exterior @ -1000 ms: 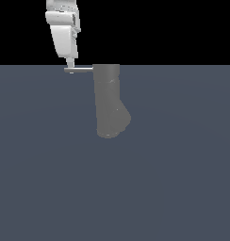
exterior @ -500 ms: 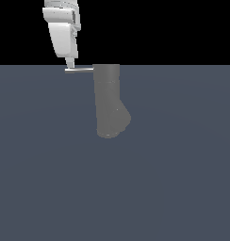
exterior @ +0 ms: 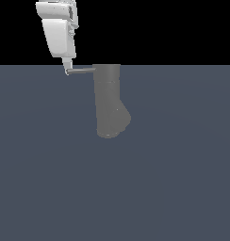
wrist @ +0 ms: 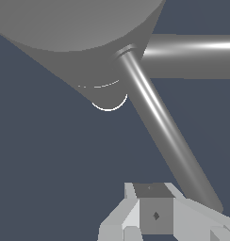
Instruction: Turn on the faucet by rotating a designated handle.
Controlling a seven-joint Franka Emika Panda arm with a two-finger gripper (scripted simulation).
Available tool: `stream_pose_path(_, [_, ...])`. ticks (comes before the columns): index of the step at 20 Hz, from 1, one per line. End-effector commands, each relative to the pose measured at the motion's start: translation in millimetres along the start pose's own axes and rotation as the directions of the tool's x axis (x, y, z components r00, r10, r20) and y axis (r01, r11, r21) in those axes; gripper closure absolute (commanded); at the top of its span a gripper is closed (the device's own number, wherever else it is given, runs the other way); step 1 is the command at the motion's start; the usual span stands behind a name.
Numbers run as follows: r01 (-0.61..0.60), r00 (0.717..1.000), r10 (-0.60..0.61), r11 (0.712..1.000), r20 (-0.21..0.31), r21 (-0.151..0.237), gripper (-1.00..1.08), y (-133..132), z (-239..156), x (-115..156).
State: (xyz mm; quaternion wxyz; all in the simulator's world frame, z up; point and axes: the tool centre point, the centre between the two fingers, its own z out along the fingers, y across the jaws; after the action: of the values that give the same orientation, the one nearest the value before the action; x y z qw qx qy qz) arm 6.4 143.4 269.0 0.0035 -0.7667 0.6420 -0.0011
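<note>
At the faucet's (exterior: 108, 101) top end, the handle (exterior: 81, 71) juts sideways toward the exterior view's left, a thin, smooth, light-grey rod with its long axis level. My claw (exterior: 67, 70) hangs down onto the rod's free tip, far from the faucet; my fingertip looks to be touching that tip, though I cannot tell whether my jaws are spread or pinched. In the wrist view the rod (wrist: 161, 127) runs from my fingers (wrist: 154, 214) straight to the column (wrist: 69, 33), so any push should go across that axis, I judge, swinging the rod about the column. The faucet is matte, cylindrical, bulging near its rounded lower end. My shell is glossy white.
</note>
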Motion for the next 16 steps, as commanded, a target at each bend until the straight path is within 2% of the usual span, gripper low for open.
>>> stream_pose_path(1, [-0.008, 1.0, 0.008, 1.0, -0.003, -0.007, 1.08, 10, 0, 6])
stream_pose_path(4, [0.001, 1.0, -0.001, 1.0, -0.003, -0.001, 1.08, 8, 0, 0])
stream_pose_path(16, [-0.003, 1.0, 0.003, 1.0, -0.003, -0.004, 1.08, 42, 0, 37])
